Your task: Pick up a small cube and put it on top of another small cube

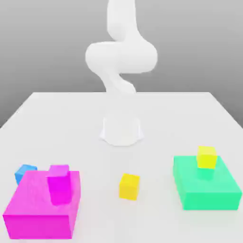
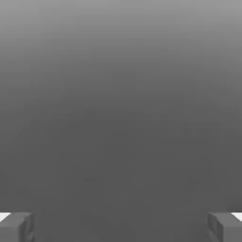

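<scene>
Five blocks plus the golden-yellow cube [image 1: 129, 187] on this pale bench [image 1: 156, 118], all plain solid colours on the faces I can see. That golden one, the cube to pick up, sits right on the bench, turned a bit, between the two big slabs and well apart from both, so it's got decent room all round. The bench's far edge is way back behind it.

Toward the exterior view's right is the green slab [image 1: 211, 200], with the lemon-yellow cube [image 1: 207, 157] sitting upright on top, closer to the slab's back edge than its front. Over toward the exterior view's left, the magenta slab [image 1: 40, 227] carries the magenta cube [image 1: 59, 178] near its back-right corner as seen there. The blue cube [image 1: 24, 172] is tucked just behind that slab's back-left corner, partly hidden.

Claw-wise, the gripper [image 2: 121, 228] has its fingers wide apart, just open space between them. The white arm [image 1: 121, 57] rises behind the blocks.
</scene>
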